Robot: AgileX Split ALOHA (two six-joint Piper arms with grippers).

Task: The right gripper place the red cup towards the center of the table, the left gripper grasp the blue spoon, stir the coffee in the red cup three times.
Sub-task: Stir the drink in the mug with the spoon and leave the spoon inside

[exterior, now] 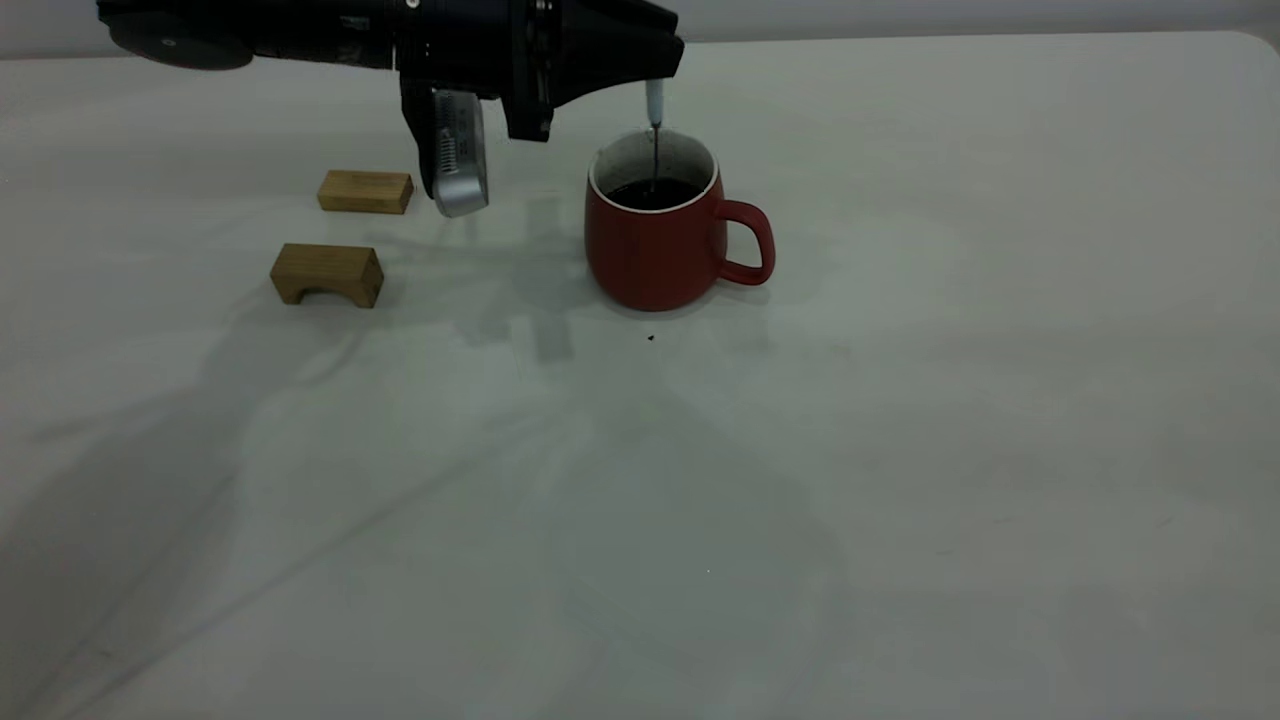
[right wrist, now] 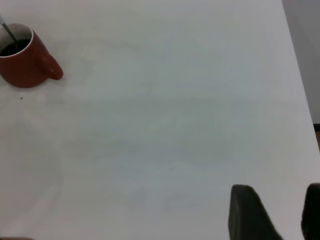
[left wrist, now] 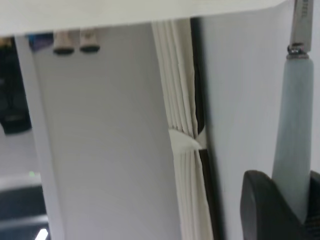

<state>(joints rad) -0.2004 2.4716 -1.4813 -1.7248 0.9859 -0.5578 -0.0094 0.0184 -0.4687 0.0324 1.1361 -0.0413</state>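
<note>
The left gripper [exterior: 655, 75] hangs over the red cup [exterior: 655, 235], fingers clamped on the blue spoon [exterior: 654, 103], whose neck dips straight down into the coffee [exterior: 655, 193]. The cup stands upright near the table's [exterior: 900, 450] centre, right of two wooden blocks [exterior: 327, 273]. A wide stir could knock the rim, tipping the cup or slopping coffee. The right gripper [right wrist: 280, 220] sits well off right, fingers apart.

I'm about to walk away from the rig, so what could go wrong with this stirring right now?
The left pincer holds the blue spoon only by its handle top, so it might slip. The coffee sits fairly high in the red cup; wide stirs could splash or nudge the cup.
</note>
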